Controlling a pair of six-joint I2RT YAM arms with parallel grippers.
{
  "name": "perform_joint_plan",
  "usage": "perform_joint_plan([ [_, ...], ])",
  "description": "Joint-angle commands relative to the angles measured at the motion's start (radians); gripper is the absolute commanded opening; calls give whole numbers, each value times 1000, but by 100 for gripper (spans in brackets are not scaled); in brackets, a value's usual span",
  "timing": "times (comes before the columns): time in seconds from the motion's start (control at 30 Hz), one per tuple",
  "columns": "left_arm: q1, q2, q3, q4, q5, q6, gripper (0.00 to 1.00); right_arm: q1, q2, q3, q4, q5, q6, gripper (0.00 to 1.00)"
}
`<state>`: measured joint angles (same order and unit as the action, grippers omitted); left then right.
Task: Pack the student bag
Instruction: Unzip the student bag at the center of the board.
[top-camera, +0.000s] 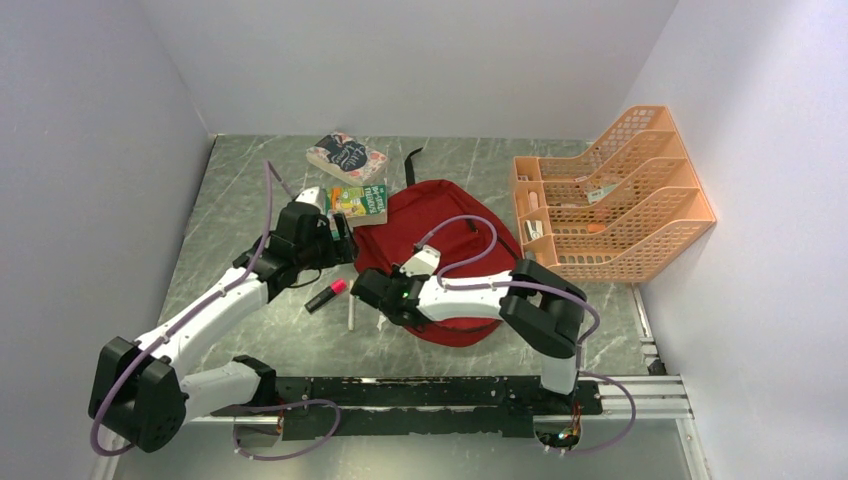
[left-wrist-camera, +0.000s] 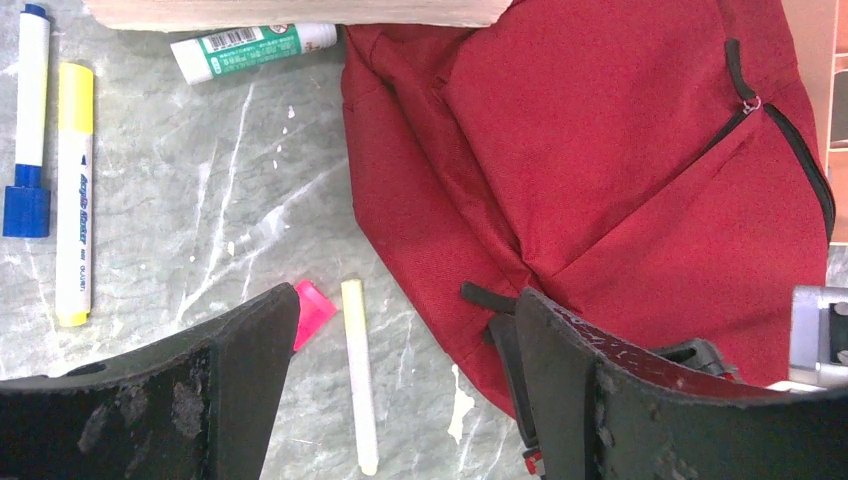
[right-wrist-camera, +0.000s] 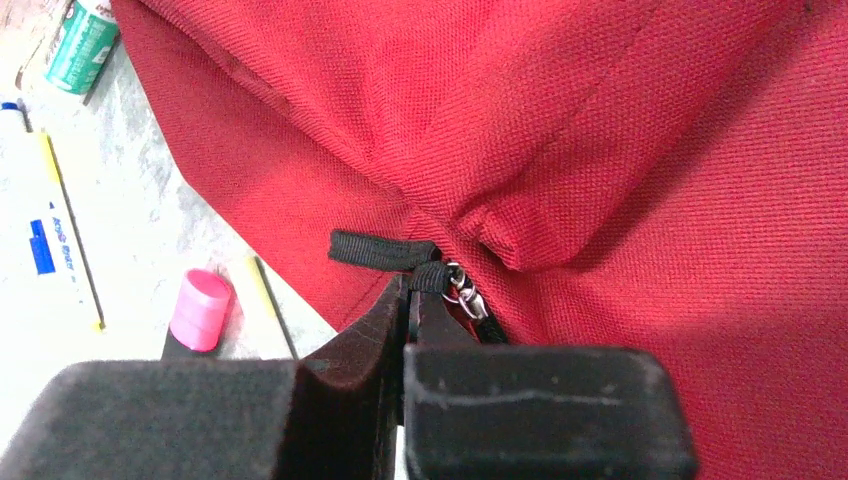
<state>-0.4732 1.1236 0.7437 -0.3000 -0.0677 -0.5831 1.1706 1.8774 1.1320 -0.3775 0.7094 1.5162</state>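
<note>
1. Lying flat on the grey marbled tabletop (top-camera: 220, 200), the dark red soft fabric backpack (top-camera: 440, 235) fills the middle of the scene.
2. At the backpack's near-left corner, the right gripper (right-wrist-camera: 408, 292) has its fingers pressed together on the black woven zipper pull (right-wrist-camera: 372, 250).
3. Just left of the backpack, the left gripper (left-wrist-camera: 405, 305) hovers with its fingers spread wide, holding nothing.
4. Beside the backpack's near-left edge lie a pink highlighter (top-camera: 326, 295) and a pale chalk-like stick (left-wrist-camera: 358, 375), apart from the fabric.
5. Further left of the backpack rest a yellow marker (left-wrist-camera: 72, 190) and a blue-capped white marker (left-wrist-camera: 30, 120).
6. An orange plastic mesh file organizer (top-camera: 610, 200) stands just right of the backpack.
</note>
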Motion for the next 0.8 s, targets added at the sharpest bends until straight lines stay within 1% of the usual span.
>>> perform_joint_plan([
  [0.0, -7, 13, 12, -10, -9, 0, 84, -9, -83, -57, 44, -8, -84, 0],
  [0.13, -7, 20, 10, 4, 21, -17, 84, -9, -165, -128, 114, -93, -151, 0],
  [0.23, -7, 32, 1, 30, 58, -32, 84, -10, -220, -153, 126, -126, -202, 0],
  [0.43, -19, 82, -33, 126, 167, -89, 84, -32, -299, -212, 169, -229, -319, 0],
  [0.63, -100, 159, -15, 182, 157, -129, 84, -75, -349, -313, 261, -341, -368, 0],
  [0.77, -150, 229, -3, 225, 159, -153, 83, -91, -375, -376, 336, -377, -382, 0],
])
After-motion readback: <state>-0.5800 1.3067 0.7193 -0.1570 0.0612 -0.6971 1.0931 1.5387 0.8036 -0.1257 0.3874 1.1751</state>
